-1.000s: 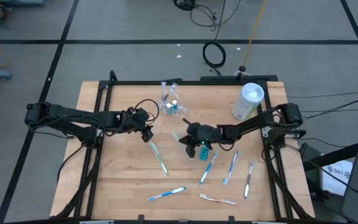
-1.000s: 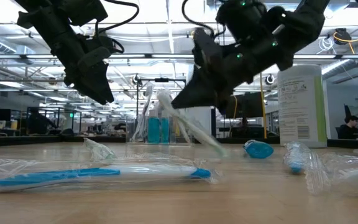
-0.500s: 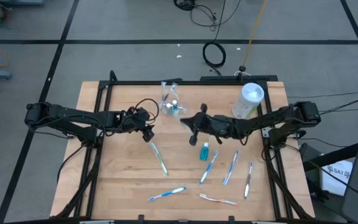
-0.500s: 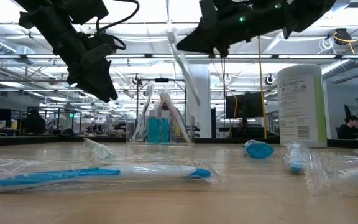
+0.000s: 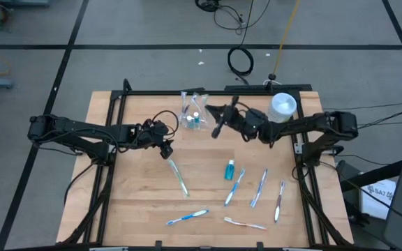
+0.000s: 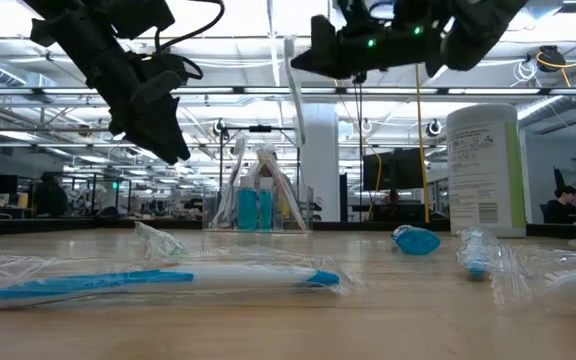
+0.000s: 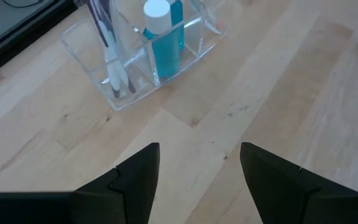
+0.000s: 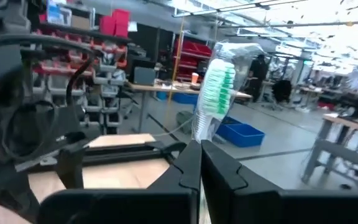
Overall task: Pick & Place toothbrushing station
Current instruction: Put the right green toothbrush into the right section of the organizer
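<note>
Toothbrush gripped in air beside the clear organiser

Toothbrushes loose on the table: six, all in clear wrappers. One blue-tipped [image 5: 177,177] lies left of centre, one blue [image 5: 188,217] near the front edge, one pink-and-white [image 5: 245,223] beside it, and two bluish ones [image 5: 234,187] [image 5: 259,188] at right of centre. A further wrapped item [image 5: 278,201] at far right is the sixth brush. One more brush, wrapped, white handle with green bristles [image 8: 215,88], is off the table, pinched by the right gripper [image 5: 220,120], whose fingers are clenched on its handle; in the low view it hangs nearly upright [image 6: 295,85] above the back of the table.

Bottles: one teal bottle [image 5: 229,169] flat on the wood at mid-table, two teal bottles with white caps [image 7: 164,35] standing in the clear plastic organiser [image 5: 192,111] at the back edge. At least one brush [image 7: 109,46] stands in the next compartment of that organiser.

Right gripper is just to the right of the organiser, raised. Left gripper [image 5: 163,142] hovers over the table left of centre, fingers spread apart, nothing between them.

White cylindrical canister [image 5: 279,112] stands at back right, near the right arm.
</note>
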You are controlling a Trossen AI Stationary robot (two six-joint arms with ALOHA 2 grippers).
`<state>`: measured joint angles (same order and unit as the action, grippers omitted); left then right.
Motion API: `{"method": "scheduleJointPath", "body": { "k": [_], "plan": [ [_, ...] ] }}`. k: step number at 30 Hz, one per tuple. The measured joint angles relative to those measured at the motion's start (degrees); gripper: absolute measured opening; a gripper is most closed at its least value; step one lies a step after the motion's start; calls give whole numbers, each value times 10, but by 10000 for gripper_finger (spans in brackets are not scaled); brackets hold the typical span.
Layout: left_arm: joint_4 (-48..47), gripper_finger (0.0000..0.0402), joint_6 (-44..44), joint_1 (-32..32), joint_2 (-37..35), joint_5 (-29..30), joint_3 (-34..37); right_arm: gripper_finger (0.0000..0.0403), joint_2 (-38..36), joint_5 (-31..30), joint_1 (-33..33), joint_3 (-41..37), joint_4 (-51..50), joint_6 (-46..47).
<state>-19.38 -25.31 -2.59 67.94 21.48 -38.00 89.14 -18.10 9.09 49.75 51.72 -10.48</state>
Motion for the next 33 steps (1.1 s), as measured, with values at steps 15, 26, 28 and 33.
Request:
{"method": "scheduleJointPath", "body": {
  "k": [15,26,28,33],
  "plan": [
    [0,232,3,0,0,10,0,0,168,-35,52,0,136,9],
    [0,232,8,0,0,10,0,0,206,-43,55,0,77,44],
    [0,232,8,0,0,10,0,0,206,-44,55,0,50,64],
    [0,232,8,0,0,10,0,3,205,-44,55,0,28,75]
  ]
}}
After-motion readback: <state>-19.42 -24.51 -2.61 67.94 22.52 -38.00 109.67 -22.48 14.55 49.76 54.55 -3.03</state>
